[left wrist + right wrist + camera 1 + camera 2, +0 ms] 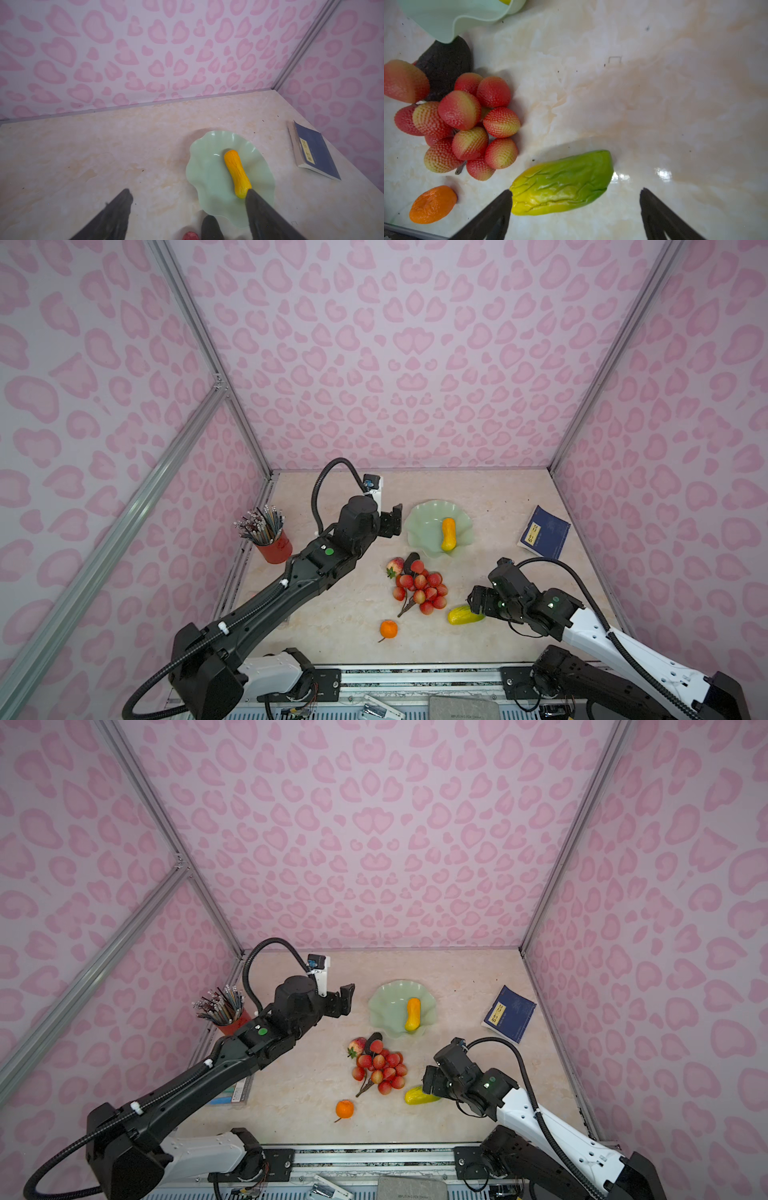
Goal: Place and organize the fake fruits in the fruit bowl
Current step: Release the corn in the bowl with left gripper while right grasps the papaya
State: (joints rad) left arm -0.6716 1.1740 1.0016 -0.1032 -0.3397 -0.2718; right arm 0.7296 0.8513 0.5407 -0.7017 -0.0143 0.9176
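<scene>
The pale green fruit bowl (419,526) (386,1006) (209,172) holds the orange-yellow elongated fruit (449,534) (238,172). My left gripper (392,522) (189,193) hovers open and empty at the bowl's left edge. Below the bowl lie the strawberry (395,565), the dark avocado (410,562) (444,66) and the red berry bunch (422,589) (467,128). The small orange (388,629) (432,204) sits nearer the front. My right gripper (473,601) (576,191) is open low over the yellow-green oval (463,615) (562,182), one fingertip by its yellow end.
A red cup of pencils (274,545) stands at the left, beside my left arm. A blue book (544,533) (315,153) lies at the back right. Pink patterned walls close the table on three sides.
</scene>
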